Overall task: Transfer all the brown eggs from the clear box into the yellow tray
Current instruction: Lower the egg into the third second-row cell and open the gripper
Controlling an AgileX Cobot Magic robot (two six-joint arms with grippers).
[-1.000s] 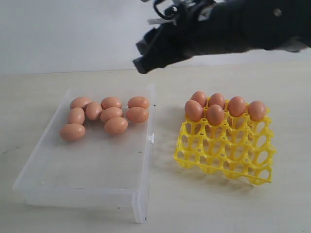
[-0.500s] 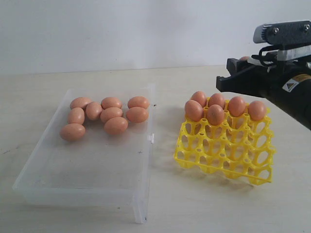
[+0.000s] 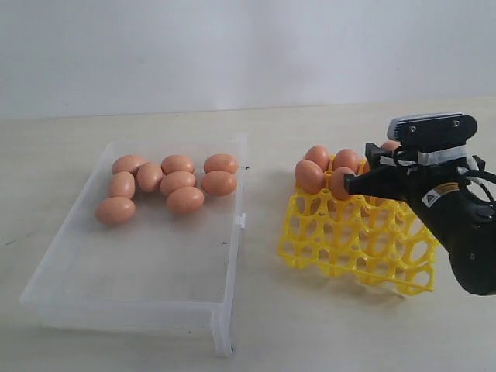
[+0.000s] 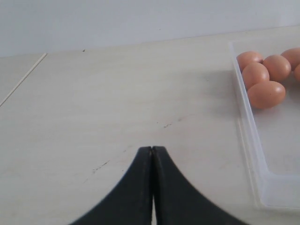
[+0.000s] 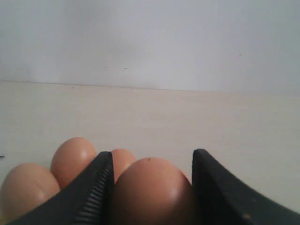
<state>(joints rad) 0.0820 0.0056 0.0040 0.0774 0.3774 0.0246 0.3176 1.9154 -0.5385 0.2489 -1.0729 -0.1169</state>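
Observation:
My right gripper (image 5: 152, 158) is shut on a brown egg (image 5: 152, 192), with one black finger pressed against each side. In the exterior view that gripper (image 3: 355, 184) hangs low over the back rows of the yellow tray (image 3: 353, 252), and the arm hides most of the held egg. Four eggs (image 3: 318, 156) show in the tray's back cups, the others being covered by the arm. Several brown eggs (image 3: 177, 183) lie at the far end of the clear box (image 3: 229, 256). My left gripper (image 4: 152, 149) is shut and empty over bare table beside the box wall (image 4: 248, 136).
The box's near half holds nothing. The tray's front rows of cups (image 3: 364, 267) stand unfilled. A pale wall rises behind the table. My right arm's body (image 3: 465, 240) covers the tray's right side.
The right arm swung from high above the middle to the right, then came down over the tray's back rows with the egg in its grip. The left gripper was already shut and has not moved.

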